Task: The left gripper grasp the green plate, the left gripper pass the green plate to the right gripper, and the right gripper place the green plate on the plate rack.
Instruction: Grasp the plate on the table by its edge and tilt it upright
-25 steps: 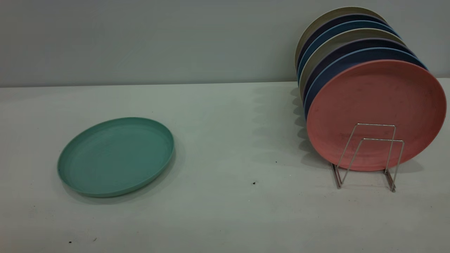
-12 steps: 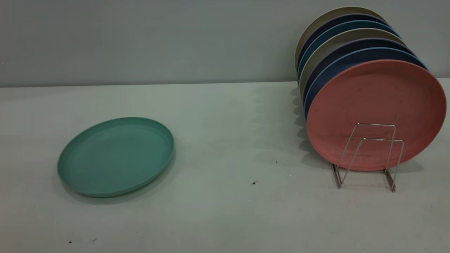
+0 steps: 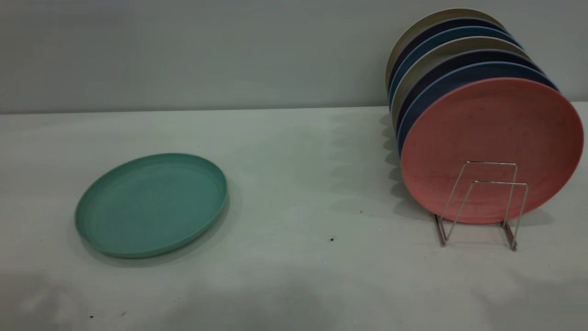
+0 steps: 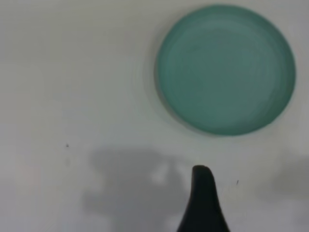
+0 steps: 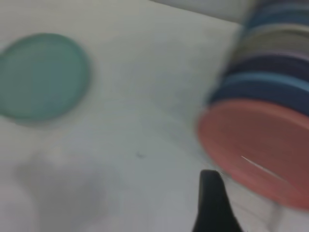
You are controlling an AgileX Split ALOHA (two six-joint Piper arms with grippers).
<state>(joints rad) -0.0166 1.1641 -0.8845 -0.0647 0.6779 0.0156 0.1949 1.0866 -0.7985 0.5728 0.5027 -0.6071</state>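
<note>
The green plate [image 3: 151, 204] lies flat on the white table at the left, untouched. It also shows in the left wrist view [image 4: 226, 68] and in the right wrist view [image 5: 42, 76]. The plate rack [image 3: 482, 202] stands at the right, with two bare wire loops in front of the plates it holds. Neither arm shows in the exterior view. My left gripper [image 4: 203, 203] shows only as one black tip, above the table and short of the green plate. My right gripper [image 5: 212, 203] shows only as one black tip, near the rack's front.
A salmon-pink plate [image 3: 491, 138] stands foremost in the rack, also visible in the right wrist view [image 5: 260, 145]. Several blue, dark and beige plates [image 3: 441, 55] stand behind it. The white table [image 3: 298, 184] ends at a grey wall behind.
Soft shadows have spread over the table's front edge at the left and right in the exterior view. The green plate and the rack have not moved.
</note>
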